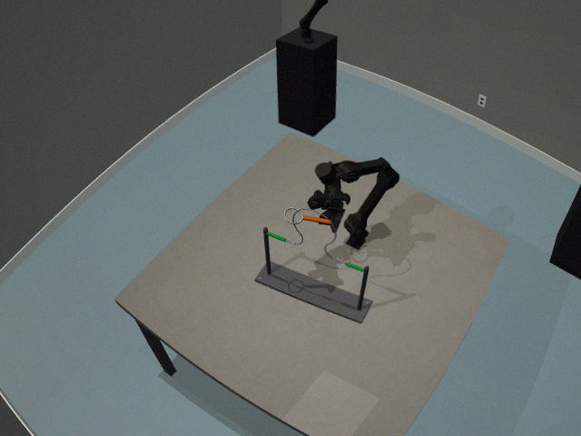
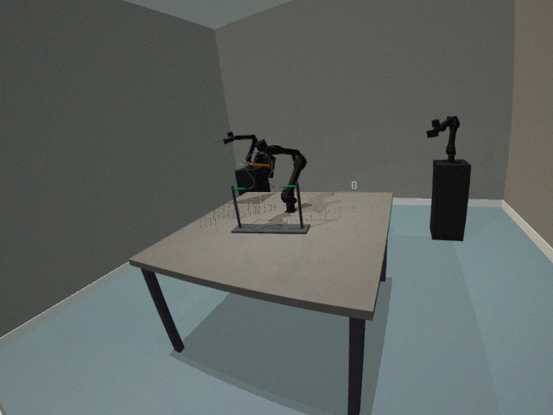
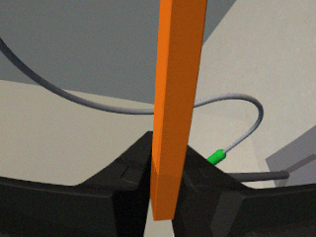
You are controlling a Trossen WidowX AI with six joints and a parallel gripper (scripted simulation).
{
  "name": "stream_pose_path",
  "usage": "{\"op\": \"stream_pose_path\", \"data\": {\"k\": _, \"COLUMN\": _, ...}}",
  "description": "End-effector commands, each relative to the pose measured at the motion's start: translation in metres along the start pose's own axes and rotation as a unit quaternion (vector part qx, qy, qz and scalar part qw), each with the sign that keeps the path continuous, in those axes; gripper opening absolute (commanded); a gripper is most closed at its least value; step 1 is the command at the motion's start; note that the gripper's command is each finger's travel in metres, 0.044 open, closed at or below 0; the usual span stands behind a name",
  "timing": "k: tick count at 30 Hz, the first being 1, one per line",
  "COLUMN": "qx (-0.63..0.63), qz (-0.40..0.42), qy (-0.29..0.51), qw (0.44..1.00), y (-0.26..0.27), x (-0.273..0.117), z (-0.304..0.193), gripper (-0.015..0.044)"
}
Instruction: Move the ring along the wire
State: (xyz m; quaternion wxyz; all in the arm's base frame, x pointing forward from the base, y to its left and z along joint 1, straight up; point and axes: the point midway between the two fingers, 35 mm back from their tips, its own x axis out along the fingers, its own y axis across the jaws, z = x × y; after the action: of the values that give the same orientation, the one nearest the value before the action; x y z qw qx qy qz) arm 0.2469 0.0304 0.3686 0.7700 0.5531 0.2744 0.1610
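Note:
My gripper (image 1: 332,222) (image 3: 158,138) is shut on the orange handle (image 1: 316,219) (image 2: 260,165) (image 3: 179,74), near the handle's end. The handle points left in the top and exterior views. The ring (image 1: 284,215) is at its far end, high above the base, around the upper left bend of the wire as far as the top view shows; whether it touches the wire cannot be told. The grey wire (image 1: 326,248) (image 3: 118,112) curves between the left green part (image 1: 276,236) (image 2: 239,188) and the right green part (image 1: 354,266) (image 2: 289,186). One green part (image 3: 216,157) shows in the wrist view. The ring is out of the wrist view.
The left post (image 1: 267,253) (image 2: 236,207) and the right post (image 1: 363,290) (image 2: 300,207) stand on a dark grey base (image 1: 316,302) on the table (image 1: 211,262). My arm stands behind the wire. Other arms stand on black pedestals (image 1: 306,86) (image 2: 449,201) away from the table.

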Motion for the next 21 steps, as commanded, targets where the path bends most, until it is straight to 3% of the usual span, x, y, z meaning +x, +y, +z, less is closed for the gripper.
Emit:
{"op": "stream_pose_path", "data": {"k": 1, "qx": -0.029, "qz": -0.015, "qy": -0.004, "qw": 0.999, "y": -0.002, "x": 0.000, "z": 0.000, "gripper": -0.0150}}
{"op": "stream_pose_path", "data": {"k": 21, "qx": -0.139, "qz": -0.079, "qy": -0.019, "qw": 0.987, "y": -0.014, "x": 0.001, "z": 0.002, "gripper": -0.0150}}
